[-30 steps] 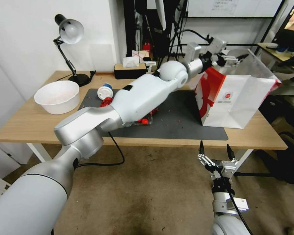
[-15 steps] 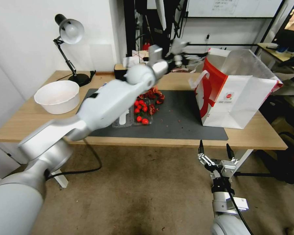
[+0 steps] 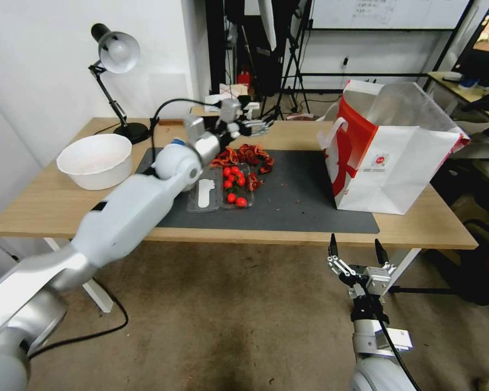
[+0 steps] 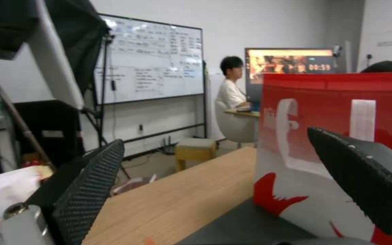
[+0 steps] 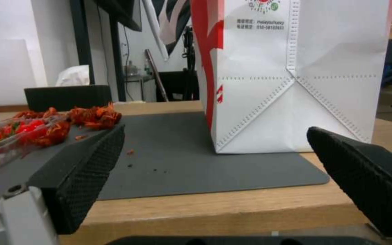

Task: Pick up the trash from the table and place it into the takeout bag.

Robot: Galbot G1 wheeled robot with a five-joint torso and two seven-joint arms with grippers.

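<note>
Hovering wide and empty above the table's [image 3: 54, 209] far edge, the left pincer [image 3: 254, 126] has red scraps [image 3: 244, 155] just below and the takeout bag [image 3: 396, 163] well beyond; right pincer [image 3: 356, 251] idles wide, low. Trash remains.

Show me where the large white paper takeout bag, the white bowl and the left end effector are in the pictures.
Large white paper takeout bag with red side panels [image 3: 405, 168]: head view, on its white front face.
White bowl [image 3: 95, 163]: head view, on its outer wall.
Left end effector [image 3: 258, 126]: head view, midway between its fingertips.
</note>
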